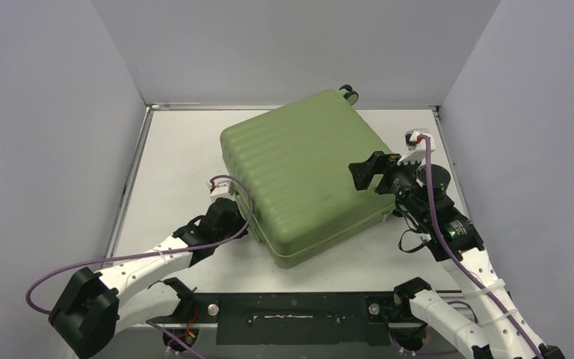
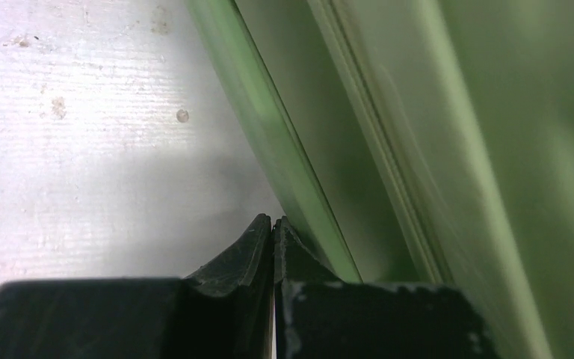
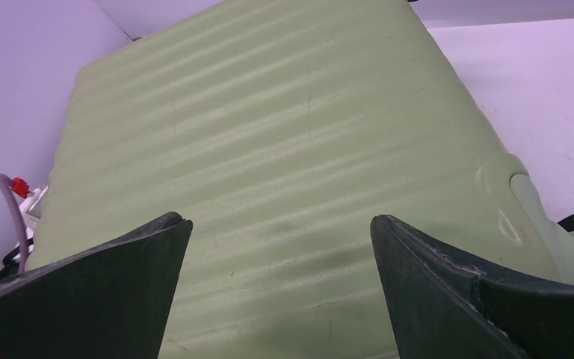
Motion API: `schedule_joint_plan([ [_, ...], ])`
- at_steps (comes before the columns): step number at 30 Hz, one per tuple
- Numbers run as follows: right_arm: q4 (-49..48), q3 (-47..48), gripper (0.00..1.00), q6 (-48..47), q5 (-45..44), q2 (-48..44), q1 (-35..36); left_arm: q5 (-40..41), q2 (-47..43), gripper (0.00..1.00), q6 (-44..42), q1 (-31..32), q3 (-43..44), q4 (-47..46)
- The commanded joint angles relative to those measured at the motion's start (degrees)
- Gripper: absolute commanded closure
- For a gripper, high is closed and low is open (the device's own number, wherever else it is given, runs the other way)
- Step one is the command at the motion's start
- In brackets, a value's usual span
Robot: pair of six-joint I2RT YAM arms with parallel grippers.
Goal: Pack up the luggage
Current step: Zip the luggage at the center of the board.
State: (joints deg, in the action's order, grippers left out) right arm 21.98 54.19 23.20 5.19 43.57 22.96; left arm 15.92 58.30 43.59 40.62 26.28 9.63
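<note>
The luggage [image 1: 306,172], a light-green ribbed hard-shell suitcase, lies flat and closed on the white table, turned at an angle. Its ribbed top fills the right wrist view [image 3: 269,149], and its side wall with the seam runs through the left wrist view [image 2: 389,149]. My left gripper [image 2: 273,224] is shut with nothing between its fingers, low on the table right beside the luggage's left side wall [image 1: 250,224]. My right gripper [image 3: 280,224] hangs open just above the right part of the lid [image 1: 364,173], holding nothing.
Grey walls close in the table [image 1: 179,164] on the left, back and right. A black wheel [image 1: 350,93] sticks out at the luggage's far corner. The dark mounting plate [image 1: 291,314] with both arm bases runs along the near edge.
</note>
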Motion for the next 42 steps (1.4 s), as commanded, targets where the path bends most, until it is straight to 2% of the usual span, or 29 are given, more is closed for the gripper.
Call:
schedule_joint_plan([
  [1,-2.89,-0.43,0.04,0.89,-1.91,1.45,-0.03,-7.97,4.98,1.00,-1.51,-3.58,3.26,-16.75],
  [13,-7.64,1.56,0.04,1.91,-3.50,8.58,-0.24,-15.34,21.48,1.00,-1.60,-9.75,17.40,-27.63],
  [17,-7.84,2.62,0.04,1.76,-4.01,9.94,-0.24,-15.77,24.38,1.00,-2.59,-10.66,21.05,-24.95],
  [21,-7.41,2.78,0.04,0.84,-6.80,8.65,-0.37,-12.35,20.43,0.99,-3.00,-13.04,17.74,-19.07],
  [22,-7.23,2.75,0.04,0.58,-7.30,8.19,-0.30,-10.66,18.06,0.93,-4.08,-13.26,16.23,-16.70],
  [24,-6.55,2.91,0.04,-0.18,-7.57,7.34,-0.35,-7.44,9.98,0.68,-6.25,-13.21,12.59,-12.51],
  [26,-5.70,3.06,0.04,-1.32,-7.61,6.75,-0.24,-9.23,1.97,0.47,-9.66,-12.33,8.40,-10.90],
  [29,-4.55,2.76,0.04,-2.63,-8.57,5.80,-0.26,-7.20,-7.34,0.25,-13.55,-4.82,5.86,-6.53],
  [31,-4.61,1.83,0.04,-3.06,-9.38,4.91,-0.12,-0.65,-8.98,0.19,-15.86,4.92,7.49,-2.38],
  [35,-5.17,0.80,0.04,-2.73,-9.24,3.74,-0.18,16.32,-6.33,0.17,-16.24,25.08,10.89,4.12],
  [37,-4.77,0.66,0.04,-2.56,-9.07,3.63,-0.11,23.22,-4.37,0.17,-14.78,32.48,11.22,4.23],
  [39,-4.20,0.35,0.04,-2.30,-9.06,3.46,-0.13,28.06,-2.28,0.18,-13.73,36.89,11.13,2.46],
  [42,-3.96,-0.45,0.04,-1.57,-8.99,2.76,-0.16,31.00,1.26,0.20,-12.20,38.65,10.96,-1.97],
])
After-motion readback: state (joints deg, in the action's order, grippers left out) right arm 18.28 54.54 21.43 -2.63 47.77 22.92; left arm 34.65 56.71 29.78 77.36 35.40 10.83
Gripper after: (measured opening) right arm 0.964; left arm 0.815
